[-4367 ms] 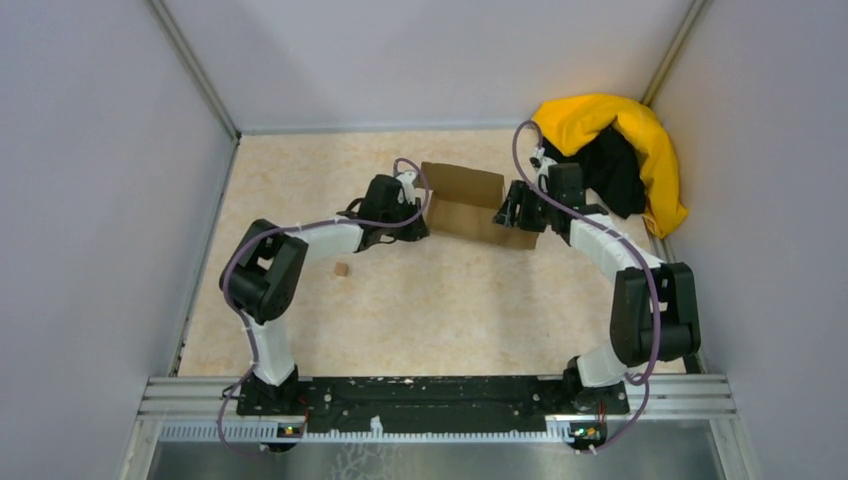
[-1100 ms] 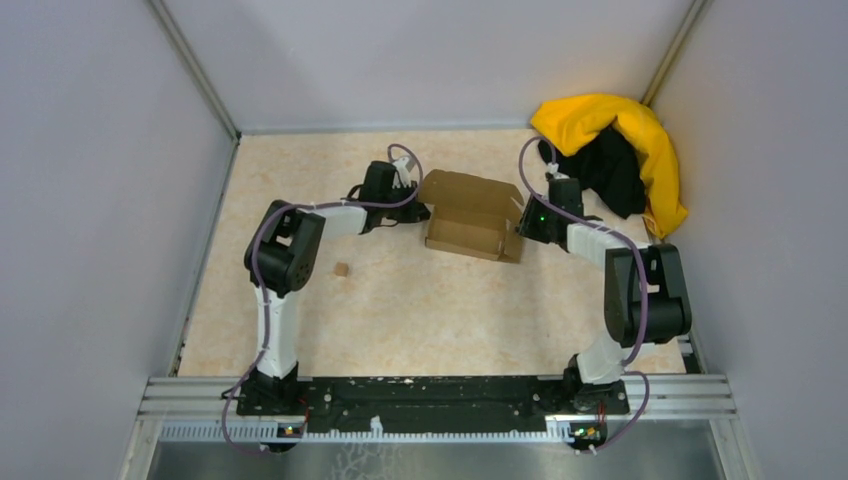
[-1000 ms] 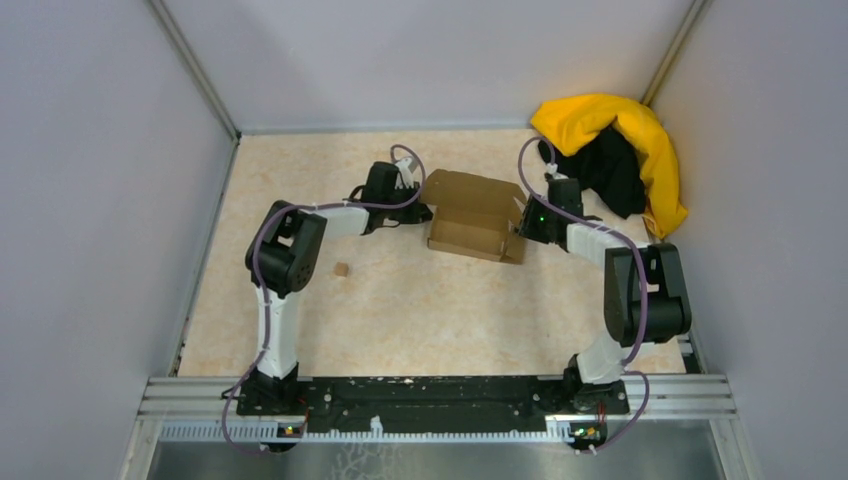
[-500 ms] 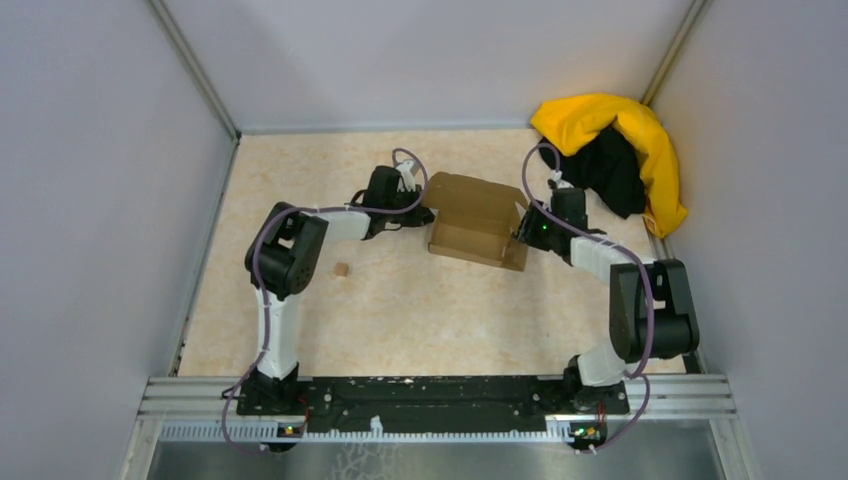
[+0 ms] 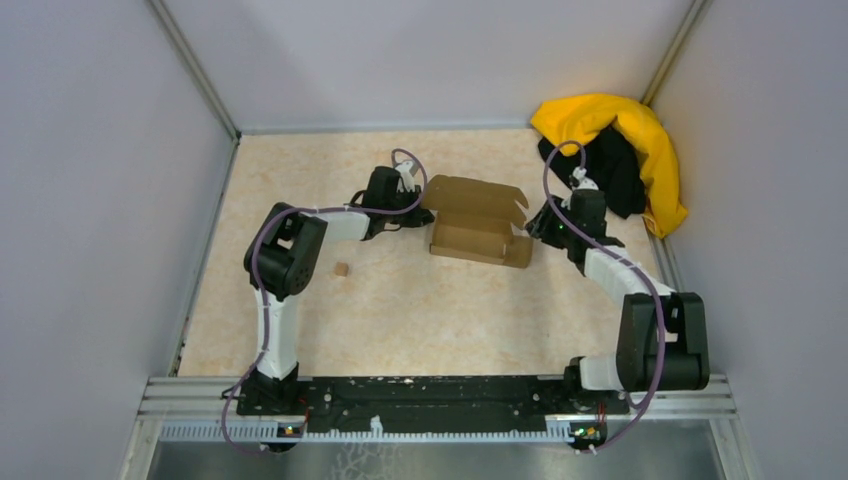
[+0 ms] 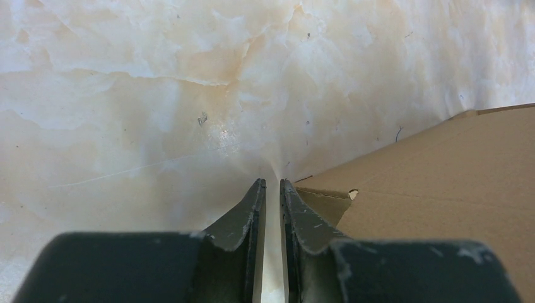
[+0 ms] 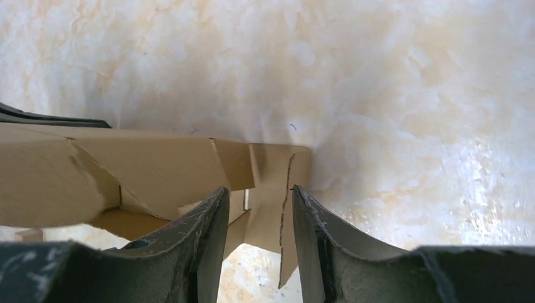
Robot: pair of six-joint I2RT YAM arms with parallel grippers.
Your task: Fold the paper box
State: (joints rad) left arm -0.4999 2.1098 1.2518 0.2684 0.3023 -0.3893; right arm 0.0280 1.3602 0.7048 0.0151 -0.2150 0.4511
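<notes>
The paper box (image 5: 478,222), a brown cardboard mailer partly folded into a shallow tray with its lid flap raised, lies at the table's far middle. My left gripper (image 5: 424,212) rests low against its left end. In the left wrist view its jaws (image 6: 272,183) stand almost together with only bare table in the slit, and the box corner (image 6: 328,199) lies just outside the right finger. My right gripper (image 5: 533,228) is at the box's right end, open. A slit end flap (image 7: 268,170) of the box (image 7: 126,170) stands loose between its fingertips (image 7: 257,189).
A yellow-and-black cloth heap (image 5: 620,150) fills the far right corner, close behind the right arm. A tiny brown cardboard scrap (image 5: 341,269) lies left of centre. Grey walls close in the left, back and right sides of the table.
My right arm has swung out to the right and its jaws have narrowed around the end flap. The box has slid slightly towards me. My left gripper has shifted and come down a little.
</notes>
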